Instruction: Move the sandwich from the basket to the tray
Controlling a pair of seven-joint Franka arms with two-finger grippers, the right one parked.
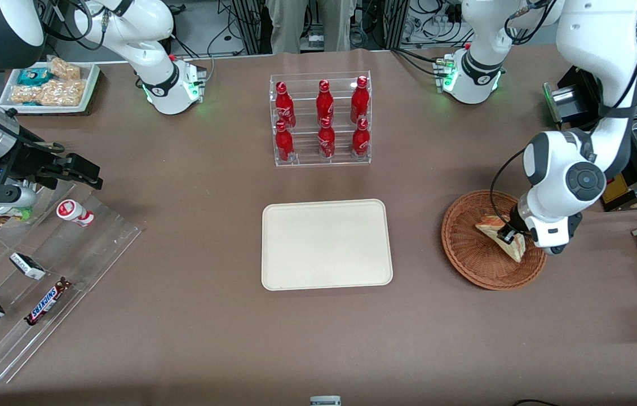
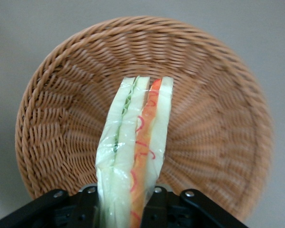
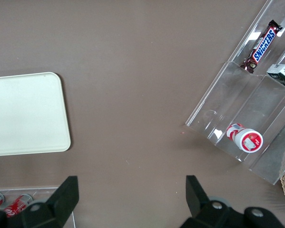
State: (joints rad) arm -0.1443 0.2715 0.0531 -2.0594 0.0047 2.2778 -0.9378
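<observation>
While hand (image 1: 509, 232) grips one sandwich (image 1: 503, 236) over one basket (image 1: 473, 254), one tray (image 1: 325, 245) sits apart.

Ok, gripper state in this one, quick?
Left gripper: closed on the sandwich, over the basket. The tray has nothing on it.
</observation>
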